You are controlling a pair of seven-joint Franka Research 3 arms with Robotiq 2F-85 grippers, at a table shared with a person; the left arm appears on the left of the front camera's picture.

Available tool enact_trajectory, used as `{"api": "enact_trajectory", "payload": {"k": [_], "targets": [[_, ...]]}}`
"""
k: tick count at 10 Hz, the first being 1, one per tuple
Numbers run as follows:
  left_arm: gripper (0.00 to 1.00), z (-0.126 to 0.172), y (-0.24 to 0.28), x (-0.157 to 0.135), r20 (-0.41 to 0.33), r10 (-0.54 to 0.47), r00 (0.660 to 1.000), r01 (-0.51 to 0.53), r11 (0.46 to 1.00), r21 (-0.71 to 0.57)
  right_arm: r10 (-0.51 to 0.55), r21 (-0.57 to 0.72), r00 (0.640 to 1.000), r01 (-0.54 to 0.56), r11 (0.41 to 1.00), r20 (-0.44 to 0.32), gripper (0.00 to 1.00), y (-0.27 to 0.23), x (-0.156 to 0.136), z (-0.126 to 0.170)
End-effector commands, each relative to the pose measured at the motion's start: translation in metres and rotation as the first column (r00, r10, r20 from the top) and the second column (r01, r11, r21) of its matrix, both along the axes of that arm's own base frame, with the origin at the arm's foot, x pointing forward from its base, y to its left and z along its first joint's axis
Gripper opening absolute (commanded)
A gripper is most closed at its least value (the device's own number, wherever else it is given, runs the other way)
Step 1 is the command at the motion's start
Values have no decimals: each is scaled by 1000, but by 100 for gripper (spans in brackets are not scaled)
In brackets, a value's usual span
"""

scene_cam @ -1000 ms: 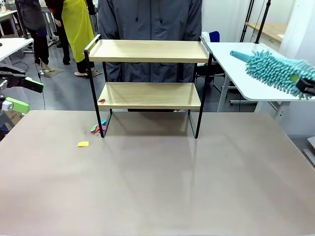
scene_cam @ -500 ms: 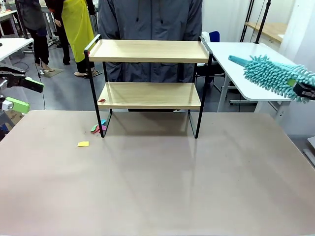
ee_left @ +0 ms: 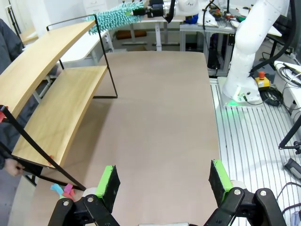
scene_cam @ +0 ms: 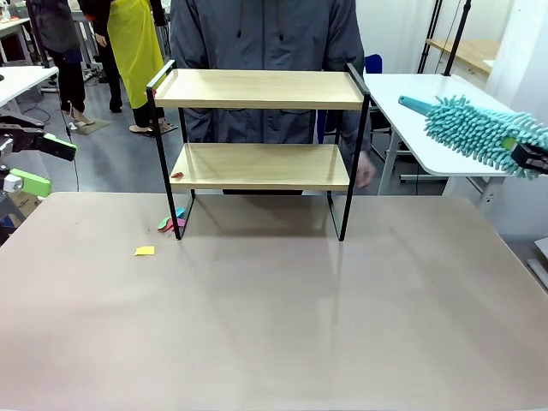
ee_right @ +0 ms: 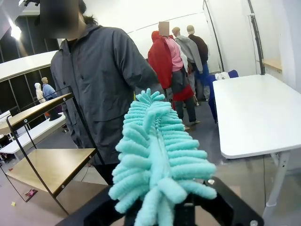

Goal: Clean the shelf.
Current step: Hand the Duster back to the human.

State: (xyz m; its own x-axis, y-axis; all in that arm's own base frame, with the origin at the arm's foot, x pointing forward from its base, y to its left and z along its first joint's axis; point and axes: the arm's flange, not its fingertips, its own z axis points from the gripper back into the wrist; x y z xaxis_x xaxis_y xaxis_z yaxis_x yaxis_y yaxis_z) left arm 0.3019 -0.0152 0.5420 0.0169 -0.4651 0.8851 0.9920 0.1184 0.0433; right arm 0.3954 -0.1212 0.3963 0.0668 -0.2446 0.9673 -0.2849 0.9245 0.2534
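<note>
The shelf [scene_cam: 257, 89] stands at the table's far edge, with two light wooden boards in a thin black frame. A small red scrap [scene_cam: 177, 175] lies at the left end of its lower board. A fluffy teal duster [scene_cam: 479, 130] hangs in the air to the right of the shelf, level with the top board, with my right gripper [scene_cam: 533, 157] shut on its fluffy end. In the right wrist view the duster [ee_right: 157, 155] points straight ahead. At the table's left edge my left gripper [scene_cam: 45, 164] stands open and empty; in its own view the fingers [ee_left: 109, 181] are wide apart beside the shelf [ee_left: 51, 110].
A person in a grey jacket [scene_cam: 257, 34] stands right behind the shelf, one hand [scene_cam: 366, 174] by its right leg. Coloured scraps [scene_cam: 171, 223] and a yellow piece [scene_cam: 144, 251] lie on the table near the shelf's left leg. A white table [scene_cam: 428, 120] stands behind the duster.
The duster shifted slightly down, then held still. The person's hand came down beside the shelf's right end. My left gripper has not moved.
</note>
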Motion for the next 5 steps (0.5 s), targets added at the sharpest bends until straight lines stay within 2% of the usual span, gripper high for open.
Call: {"api": "enact_trajectory", "payload": {"k": [1, 5], "targets": [[100, 0, -1, 2, 22, -10, 1000, 10, 1000, -20, -3, -11, 1000, 3, 1000, 6, 16, 1, 0, 4], [100, 0, -1, 2, 22, -10, 1000, 10, 1000, -20, -3, -11, 1000, 3, 1000, 6, 16, 1, 0, 4]]}}
